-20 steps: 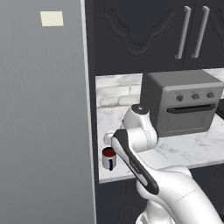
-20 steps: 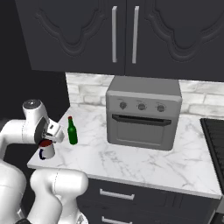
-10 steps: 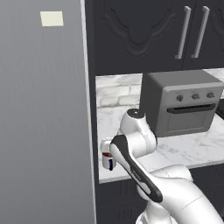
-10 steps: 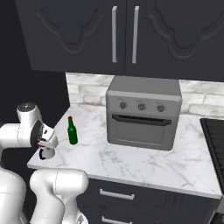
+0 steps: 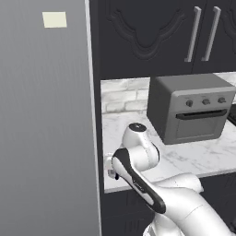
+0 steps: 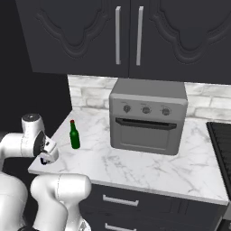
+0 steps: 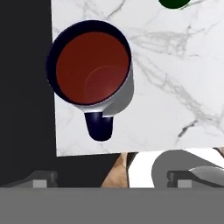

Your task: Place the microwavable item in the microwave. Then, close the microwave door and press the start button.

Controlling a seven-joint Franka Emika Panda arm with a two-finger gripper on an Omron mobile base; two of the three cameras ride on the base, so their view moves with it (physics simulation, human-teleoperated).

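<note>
One mug, bearing no readable writing, stood upright at the worktop's corner, its handle pointing toward one edge. Above it hung the gripper, fingers spread wide and holding nothing. Bare marble lay beyond; a green bottle stood nearby.

A glossy white arm of rounded segments, with dark bands and a black-capped joint.

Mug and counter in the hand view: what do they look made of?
Mug: looks like glazed ceramic or enamel, with a smooth silver-grey wall, dark red inside and dark blue handle; the render leaves it open. Counter: polished marble look, white with grey veins.
</note>
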